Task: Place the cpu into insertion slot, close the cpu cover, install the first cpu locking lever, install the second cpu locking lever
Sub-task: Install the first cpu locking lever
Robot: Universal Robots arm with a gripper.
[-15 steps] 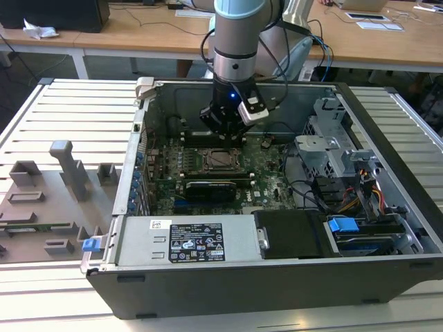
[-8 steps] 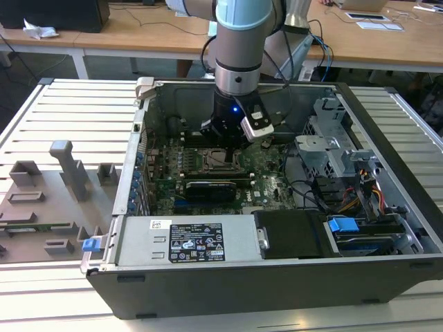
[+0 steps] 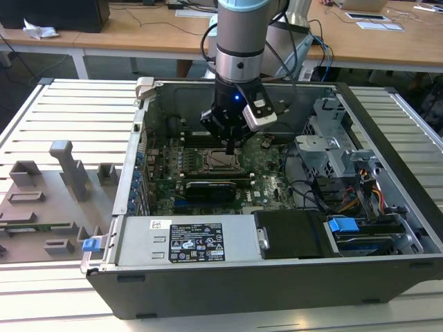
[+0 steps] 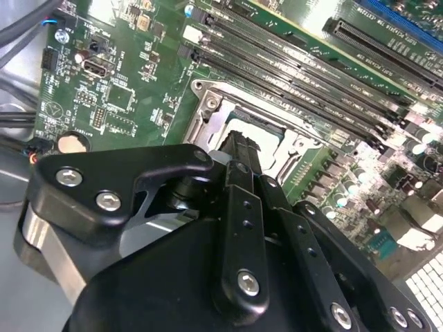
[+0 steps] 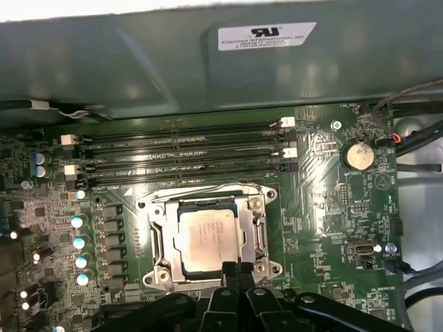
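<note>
As the black gripper (image 5: 237, 268), jaws pressed together and empty, stood at the silvery square cpu cover (image 5: 208, 235) over the silver-grey cpu (image 5: 206, 238), we feared it could slip off the frame and scrape the chip.

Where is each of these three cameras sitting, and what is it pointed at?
Exterior view: off the arm, looking down into the open computer case; arm and gripper show.
First wrist view: on the arm, facing the cpu under its cpu cover; fingertips show.
Second wrist view: on the arm, behind the gripper.
Both wrist views share the socket.
</note>
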